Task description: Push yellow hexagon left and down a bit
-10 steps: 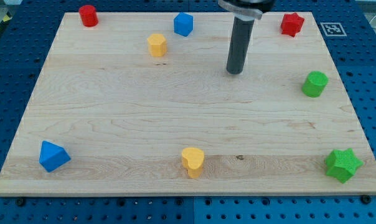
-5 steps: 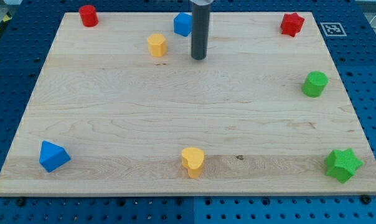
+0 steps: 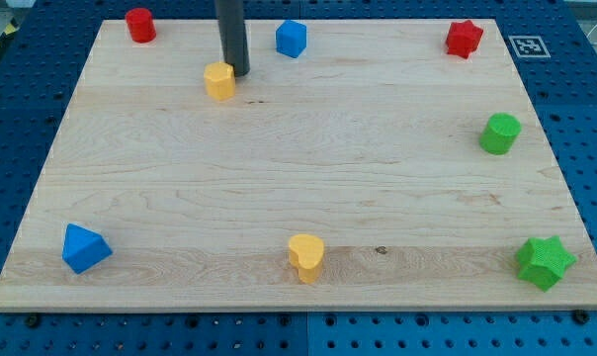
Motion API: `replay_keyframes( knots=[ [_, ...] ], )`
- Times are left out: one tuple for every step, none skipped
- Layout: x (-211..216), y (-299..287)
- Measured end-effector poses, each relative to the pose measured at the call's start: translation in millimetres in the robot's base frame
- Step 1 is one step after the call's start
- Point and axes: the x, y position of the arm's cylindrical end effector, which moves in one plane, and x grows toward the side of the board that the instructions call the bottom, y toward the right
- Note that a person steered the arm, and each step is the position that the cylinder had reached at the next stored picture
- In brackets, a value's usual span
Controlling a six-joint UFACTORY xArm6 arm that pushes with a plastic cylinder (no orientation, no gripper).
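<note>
The yellow hexagon sits on the wooden board near the view's top, left of centre. My tip stands right against the hexagon's upper right side, touching it or nearly so. The dark rod rises from there out of the view's top edge.
A red cylinder is at the top left, a blue block right of my tip, a red star at the top right. A green cylinder, a green star, a yellow heart and a blue triangle lie lower.
My tip has swept from the view's right to the left along the top. It reached the yellow hexagon and pushed it left and slightly down.
</note>
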Motion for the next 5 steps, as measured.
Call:
replay_keyframes(
  knots=[
    [17.7,-15.1],
    [12.4,-25.8],
    [8.2,-19.3],
    [26.2,-22.6],
    [41.3,-41.9]
  ],
)
